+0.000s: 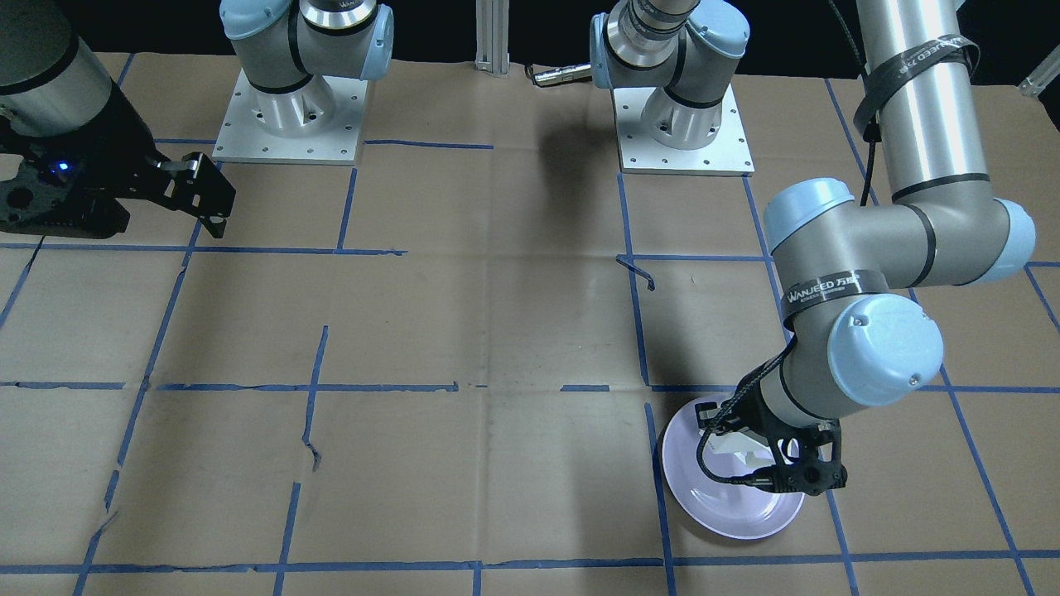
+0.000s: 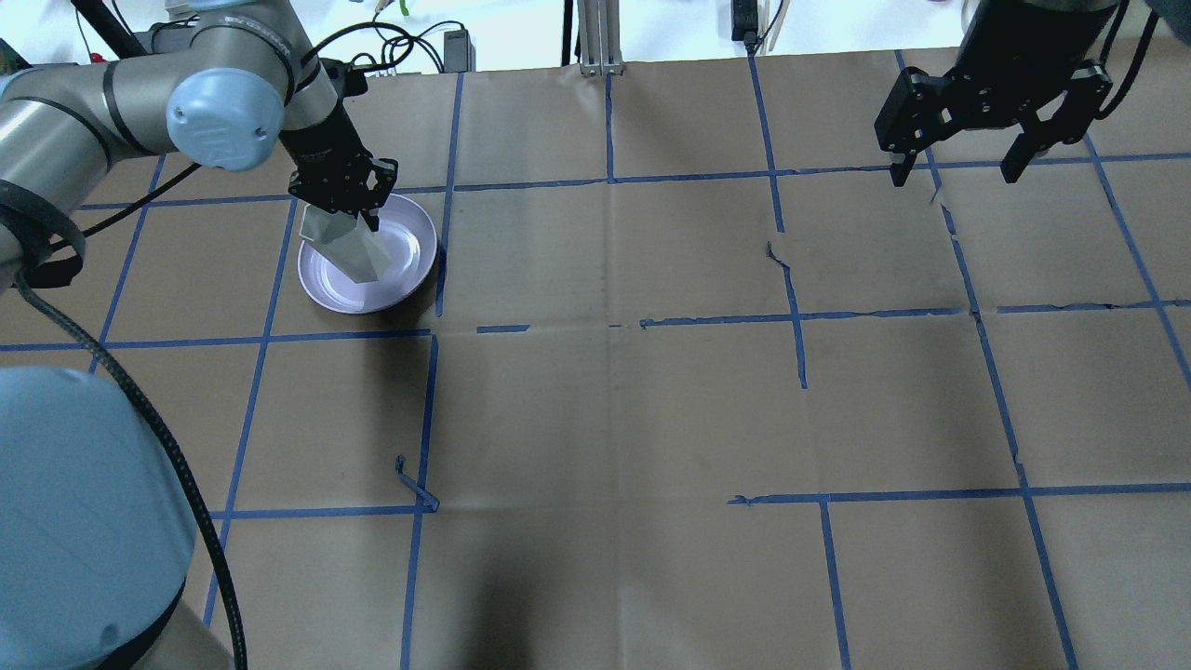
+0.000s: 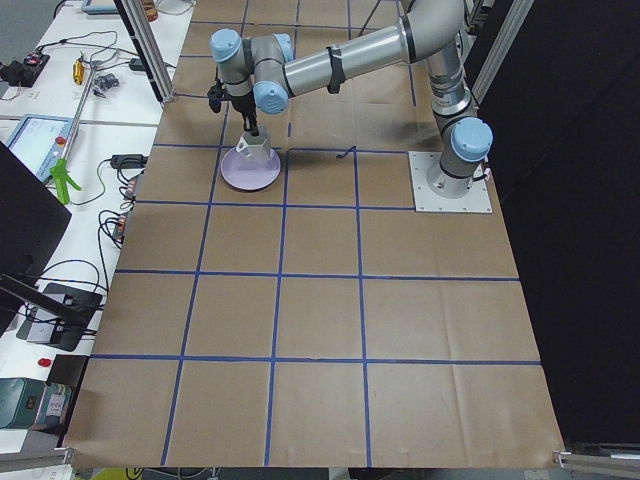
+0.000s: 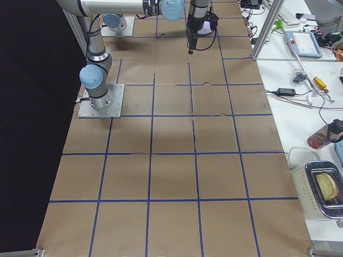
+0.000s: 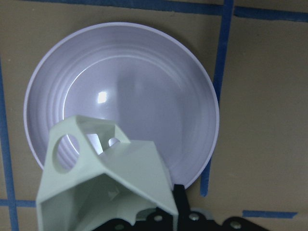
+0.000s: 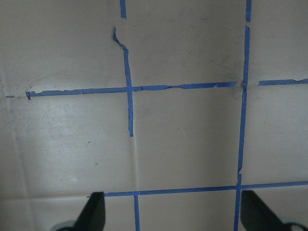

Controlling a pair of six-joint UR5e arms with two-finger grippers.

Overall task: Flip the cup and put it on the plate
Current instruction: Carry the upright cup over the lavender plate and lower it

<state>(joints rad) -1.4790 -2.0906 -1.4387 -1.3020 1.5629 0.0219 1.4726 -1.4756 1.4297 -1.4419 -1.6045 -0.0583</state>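
Note:
My left gripper (image 2: 340,197) is shut on the white faceted cup (image 2: 349,247) and holds it tilted over the near-left part of the pale lavender plate (image 2: 411,244). In the left wrist view the cup (image 5: 108,180) fills the lower left, its angular handle pointing toward the plate (image 5: 144,91). I cannot tell whether the cup touches the plate. The front view shows the cup (image 1: 739,447) (image 1: 774,455) under the gripper above the plate (image 1: 729,509). My right gripper (image 2: 958,172) is open and empty, high over the far right of the table.
The table is brown paper with a blue tape grid (image 2: 609,321). The two arm bases (image 1: 286,112) stand on metal plates at the robot's edge. Benches with tools and cables (image 3: 70,150) lie beyond the table's ends.

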